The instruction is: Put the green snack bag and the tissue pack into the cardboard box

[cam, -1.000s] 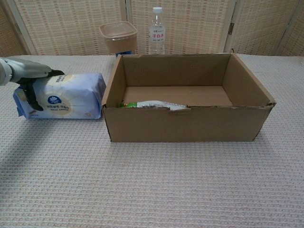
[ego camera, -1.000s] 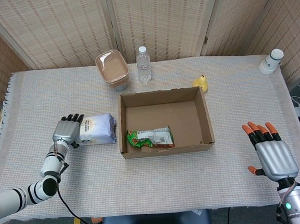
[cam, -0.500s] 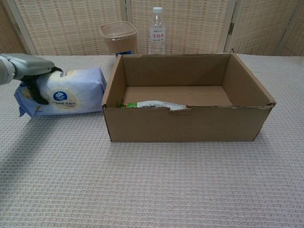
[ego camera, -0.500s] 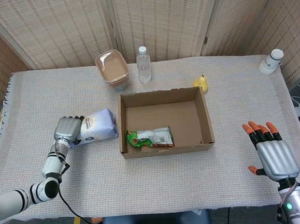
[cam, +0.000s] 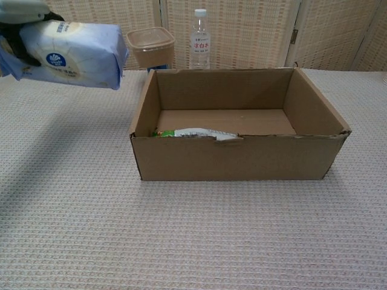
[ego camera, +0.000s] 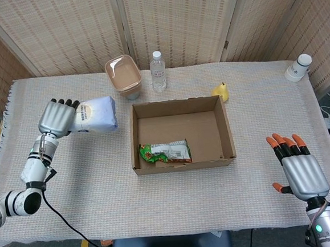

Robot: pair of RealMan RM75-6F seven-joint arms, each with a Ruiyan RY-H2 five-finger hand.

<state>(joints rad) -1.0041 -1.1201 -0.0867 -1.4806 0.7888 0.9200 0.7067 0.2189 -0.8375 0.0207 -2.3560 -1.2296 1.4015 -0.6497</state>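
My left hand [ego camera: 57, 116] grips the tissue pack [ego camera: 96, 115], a pale blue and white pack, and holds it in the air left of the cardboard box [ego camera: 227, 131]. In the chest view the tissue pack [cam: 69, 53] hangs high at the upper left, with my left hand [cam: 24, 13] over its left end. The green snack bag [ego camera: 165, 152] lies flat inside the box at its front left; the chest view shows only the top of the snack bag [cam: 193, 133] over the box front wall [cam: 242, 158]. My right hand [ego camera: 297, 167] hovers open at the table's front right.
Behind the box stand a lidded tan tub [ego camera: 123, 76] and a clear water bottle [ego camera: 158, 71]. A small yellow pear-like object [ego camera: 221, 90] lies at the box's back right corner. A white container [ego camera: 298, 67] sits at the far right edge.
My left hand has lifted the tissue pack off the table and carried it up and away from me. The right hand has stayed still.
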